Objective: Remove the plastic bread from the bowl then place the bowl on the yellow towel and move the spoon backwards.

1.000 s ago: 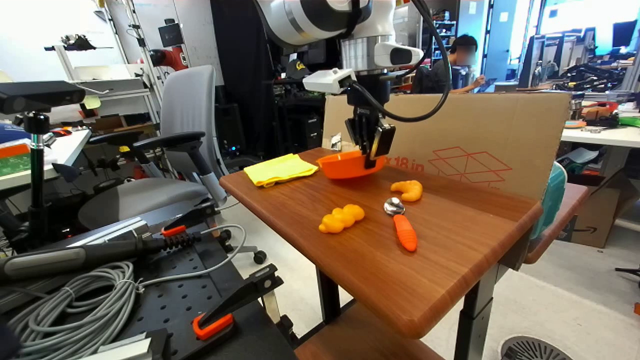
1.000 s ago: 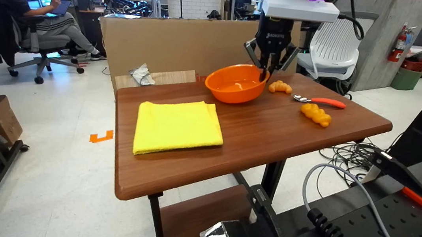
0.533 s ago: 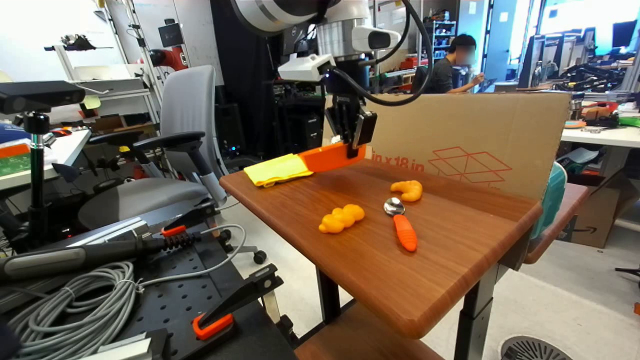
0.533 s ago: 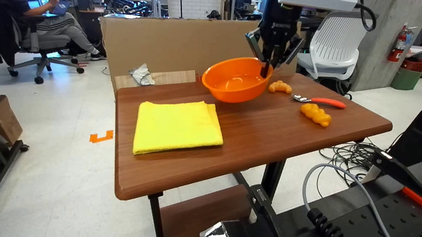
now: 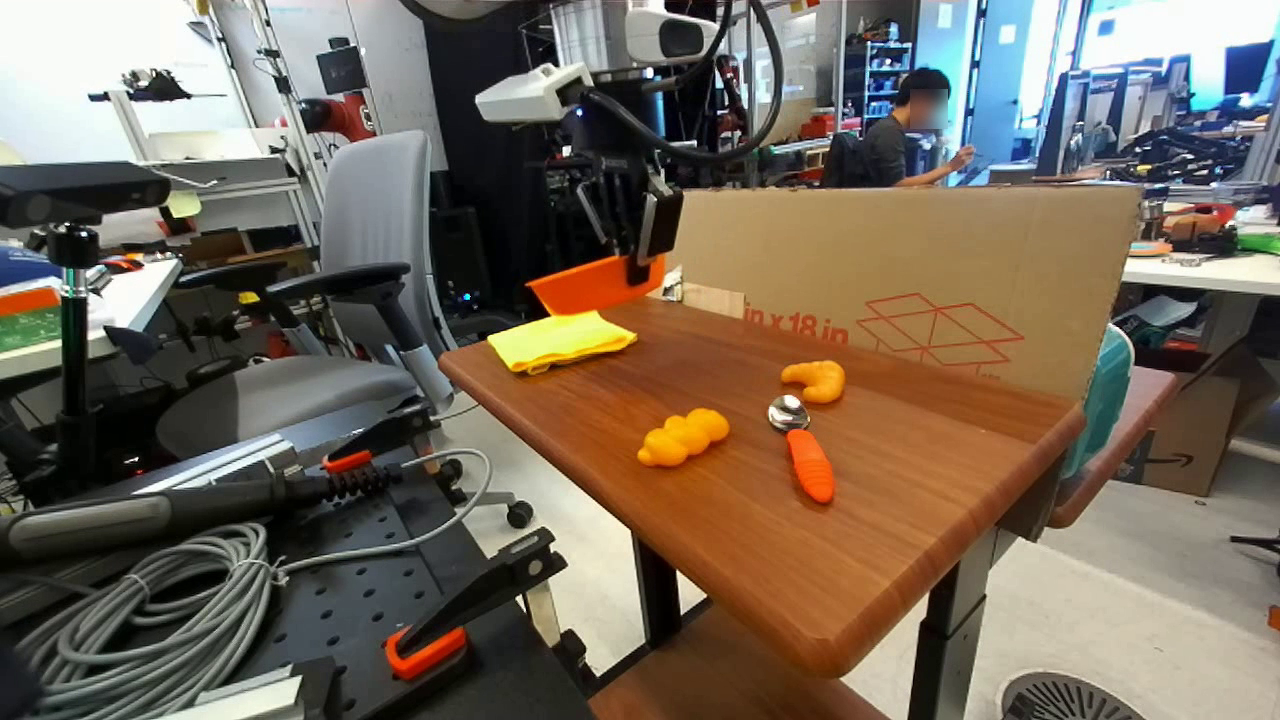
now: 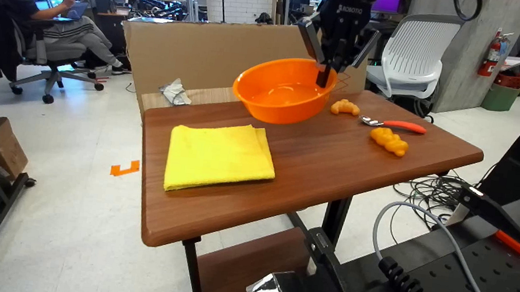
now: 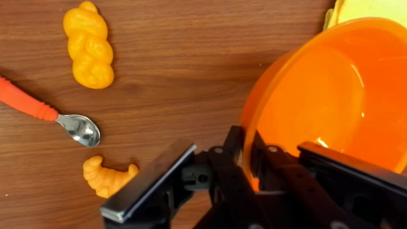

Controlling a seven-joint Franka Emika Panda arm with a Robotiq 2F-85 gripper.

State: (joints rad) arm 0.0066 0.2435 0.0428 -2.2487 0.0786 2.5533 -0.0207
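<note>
1. The black two-fingered pincer [image 7: 247, 141] grips the rim of the shallow round orange plastic bowl [image 6: 278, 94], aloft near the folded yellow cloth towel [image 6: 219, 156]; this one-edged hold probably explains its tilt.
2. Well apart from the towel lie braided yellow plastic bread [image 6: 389, 141] and crescent orange plastic bread [image 6: 345, 108], presumably out so the bowl lands unladen.
3. The orange-handled metal spoon [image 6: 404, 126] lies there too, likely for last.

And there on the bench [image 6: 336, 159], below the end effector [image 7: 247, 143], the yellow towel [image 6: 219, 158] lies folded off to one side, while on the opposite side sit the croissant-shaped plastic bread [image 6: 345, 107], nearest of the three, then the spoon [image 6: 392, 124], metal tip towards the end effector, and the braided plastic bread [image 6: 389, 141]!
</note>
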